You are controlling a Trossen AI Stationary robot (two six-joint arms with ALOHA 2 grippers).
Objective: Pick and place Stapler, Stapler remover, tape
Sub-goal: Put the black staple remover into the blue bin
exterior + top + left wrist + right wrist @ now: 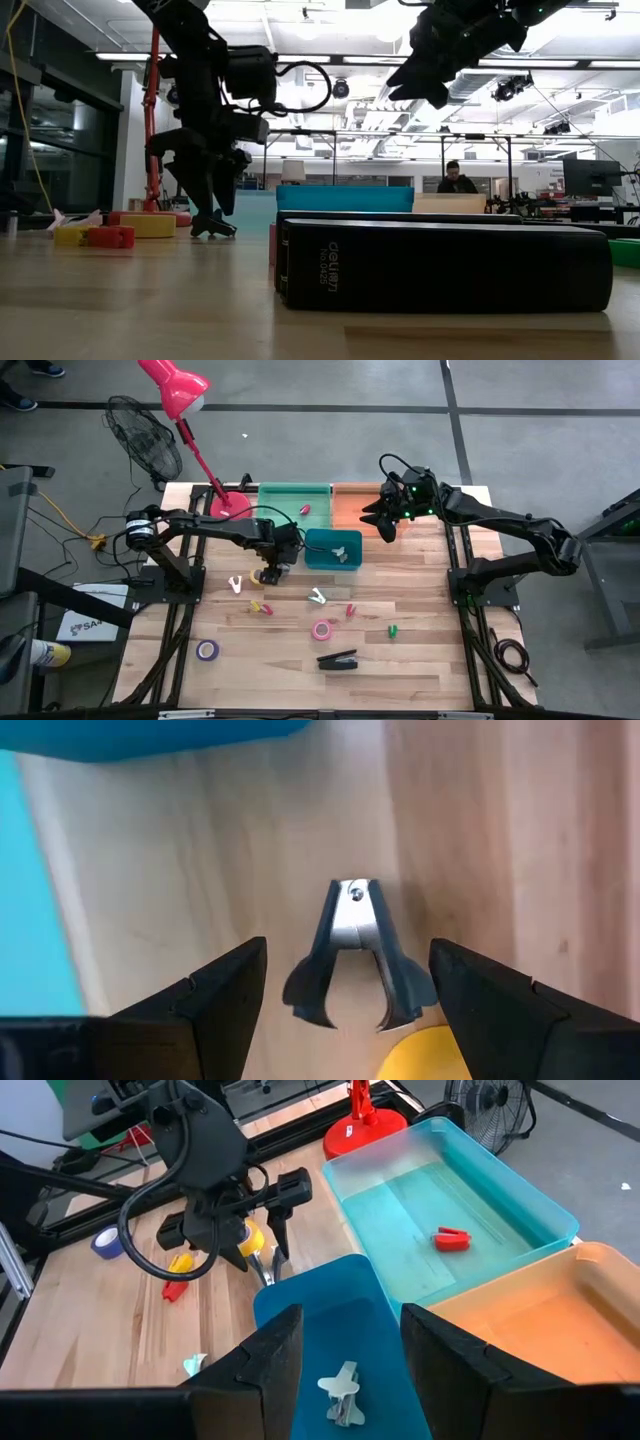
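While the staple remover lies flat on the wooden table, squarely in the gap between the fingers of the left gripper, nothing has hold of it yet. Those fingers stand wide apart, one on each side of its two splayed claws, and neither appears to touch it. The hinge end points away from the fingertips, toward the blue bin just beyond.

The main risk lies in the shape of the thing. It is thin metal and widens toward the claws, so if the fingers close on the sloping sides it may squirt forward out of the grip or twist on the wood. If the gripper sits too high when it closes, the fingers may only clip the upper edge and lose it on the lift.

A yellow tape roll sits right beside the claws, close to the inner side of one finger. A closing stroke could catch or shove it, or pinch it together with the remover.

Farther out, the blue bin's wall is near enough that a low carry could knock the remover against it.

The right gripper hangs above the bins, fingers parted and empty, and both arms could crowd each other over the blue bin. The stapler and a pink tape roll lie well clear of the left fingers, out of harm's way.
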